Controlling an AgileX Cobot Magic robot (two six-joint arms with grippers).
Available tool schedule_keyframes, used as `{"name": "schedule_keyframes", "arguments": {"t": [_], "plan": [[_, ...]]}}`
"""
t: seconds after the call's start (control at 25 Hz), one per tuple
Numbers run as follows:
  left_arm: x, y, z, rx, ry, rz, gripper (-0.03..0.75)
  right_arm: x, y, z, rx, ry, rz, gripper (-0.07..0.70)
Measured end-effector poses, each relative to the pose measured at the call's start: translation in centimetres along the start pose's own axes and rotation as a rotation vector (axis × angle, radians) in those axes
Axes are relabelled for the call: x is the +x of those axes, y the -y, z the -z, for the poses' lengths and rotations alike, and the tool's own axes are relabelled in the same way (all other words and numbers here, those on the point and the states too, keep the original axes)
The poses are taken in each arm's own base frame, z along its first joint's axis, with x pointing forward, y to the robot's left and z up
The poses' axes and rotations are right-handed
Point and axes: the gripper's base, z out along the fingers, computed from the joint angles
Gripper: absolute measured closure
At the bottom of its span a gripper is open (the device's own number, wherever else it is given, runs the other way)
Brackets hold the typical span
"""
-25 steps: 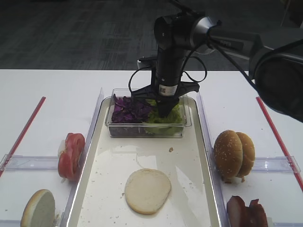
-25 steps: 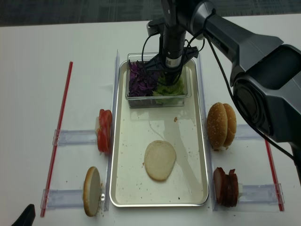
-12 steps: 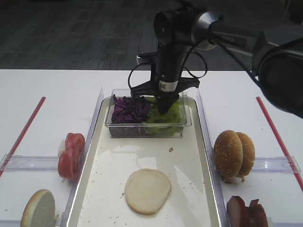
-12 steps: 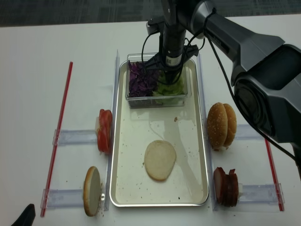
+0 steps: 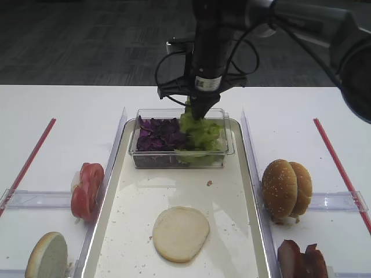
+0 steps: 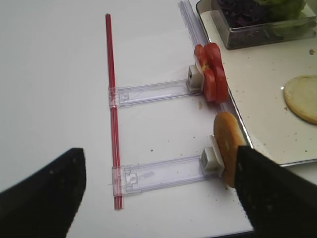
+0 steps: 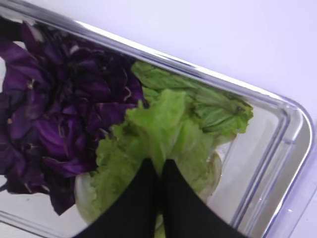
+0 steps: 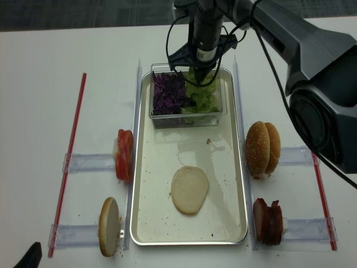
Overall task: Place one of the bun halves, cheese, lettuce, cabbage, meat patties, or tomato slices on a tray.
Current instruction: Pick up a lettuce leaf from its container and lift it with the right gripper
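My right gripper point(image 5: 197, 111) has risen toward the frame's top, drawing the crinkly light-green lettuce leaf point(image 5: 196, 128) upward from the clear plastic box point(image 5: 179, 157).

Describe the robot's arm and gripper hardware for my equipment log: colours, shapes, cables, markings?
The right arm is glossy black and dark grey, built of rounded cylindrical links and bulky joints. Loose black cables loop beside its wrist, and a small white label with unreadable print sits above the right gripper, whose fingers are matte black and tapered. The left gripper shows only two blurred black shapes.
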Motion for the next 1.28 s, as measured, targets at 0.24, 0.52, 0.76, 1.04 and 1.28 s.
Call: {"name": "schedule_keyframes", "arguments": {"t": [0.24, 0.52, 0.76, 1.04, 1.28], "plan": [[0.0, 0.0, 0.0, 0.000, 0.000, 0.000, 0.151, 0.0, -0.2, 2.8, -0.006, 0.051, 0.006, 0.576], [0.0, 0.0, 0.0, 0.000, 0.000, 0.000, 0.151, 0.1, -0.4, 4.8, -0.015, 0.088, 0.009, 0.577], [0.0, 0.0, 0.0, 0.000, 0.000, 0.000, 0.151, 0.2, -0.6, 5.6, -0.030, 0.100, 0.016, 0.577], [0.0, 0.0, 0.0, 0.000, 0.000, 0.000, 0.151, 0.2, -0.8, 5.6, -0.047, 0.097, 0.015, 0.577], [0.0, 0.0, 0.0, 0.000, 0.000, 0.000, 0.151, 0.2, -0.9, 5.6, -0.056, 0.094, 0.016, 0.577]]}}
